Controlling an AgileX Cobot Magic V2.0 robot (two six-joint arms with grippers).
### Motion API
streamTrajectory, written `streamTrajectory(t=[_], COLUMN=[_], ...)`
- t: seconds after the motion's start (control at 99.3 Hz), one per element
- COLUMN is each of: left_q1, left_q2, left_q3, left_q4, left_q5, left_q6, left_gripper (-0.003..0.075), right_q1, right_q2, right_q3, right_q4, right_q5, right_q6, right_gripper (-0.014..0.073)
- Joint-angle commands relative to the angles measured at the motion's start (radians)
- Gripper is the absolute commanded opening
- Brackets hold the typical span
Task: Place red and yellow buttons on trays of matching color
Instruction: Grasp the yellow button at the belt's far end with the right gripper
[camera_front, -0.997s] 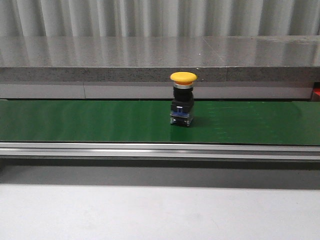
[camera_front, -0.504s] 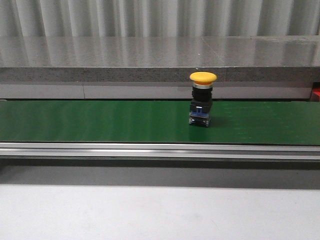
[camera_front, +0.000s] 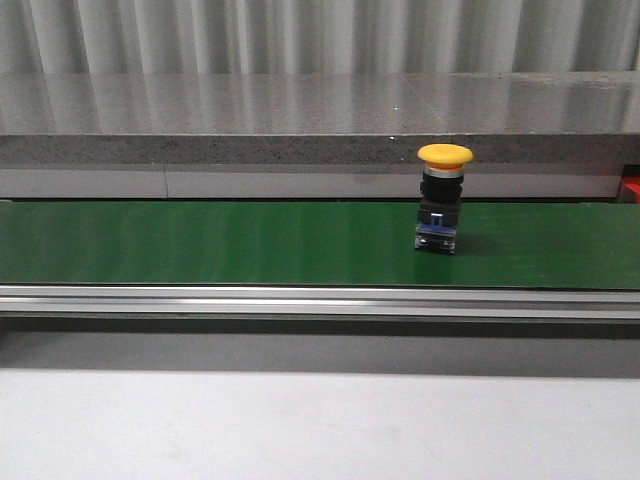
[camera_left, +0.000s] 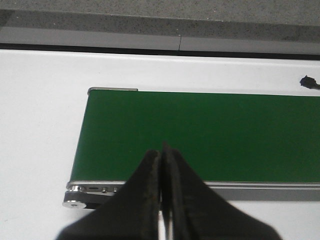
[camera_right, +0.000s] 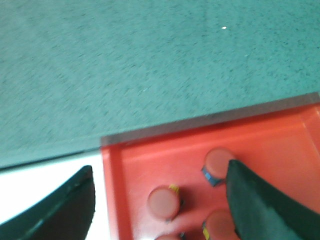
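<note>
Left fingers (camera_left: 161, 190) pressed together over green belt (camera_left: 200, 135), right fingers (camera_right: 160, 200) spread above red tray (camera_right: 280, 140)

Left tool (camera_left: 162, 200): two black wedge-shaped fingers (camera_left: 142, 200), matte, scuffed along the inner edges. Right tool (camera_right: 160, 200): dark curved fingers (camera_right: 260, 205), blurred, dark greenish-black. No cables, screws or markings visible.

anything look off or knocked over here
Nothing stands out. The yellow button stands upright on the green belt, and the red buttons sit inside the red tray.
</note>
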Motion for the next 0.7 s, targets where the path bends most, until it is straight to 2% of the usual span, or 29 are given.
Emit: streamTrajectory(t=[0.0,0.171,0.332,0.584,0.685], left_q1=[-0.008,-0.008,-0.008,-0.008,-0.008], left_q2=[-0.003,-0.003,-0.003,-0.003,-0.003], left_q3=[-0.029,-0.029,-0.029,-0.029,-0.029], left_q4=[-0.015,-0.015,-0.015,-0.015,-0.015], left_q5=[-0.073,-0.073,-0.073,-0.073,-0.073], left_q6=[-0.002,-0.002,-0.002,-0.002,-0.002], left_gripper=[-0.0019,-0.0019,-0.0019,-0.0019,-0.0019], right_q1=[0.0,0.026,0.107,0.279,0.343], right_q2=[-0.164,-0.351,-0.485,-0.541,-0.541], right_q3=[0.088,0.323,0.482,0.607,0.659], right_q4=[0.057,0.12,0.127,0.109,0.067], right_q5=[-0.024,-0.028,-0.014,0.113,0.118], right_q6=[-0.065,-0.13,-0.154,-0.229,-0.232], right_gripper=[0.0547,0.0547,0.0547,0.0547,0.0547])
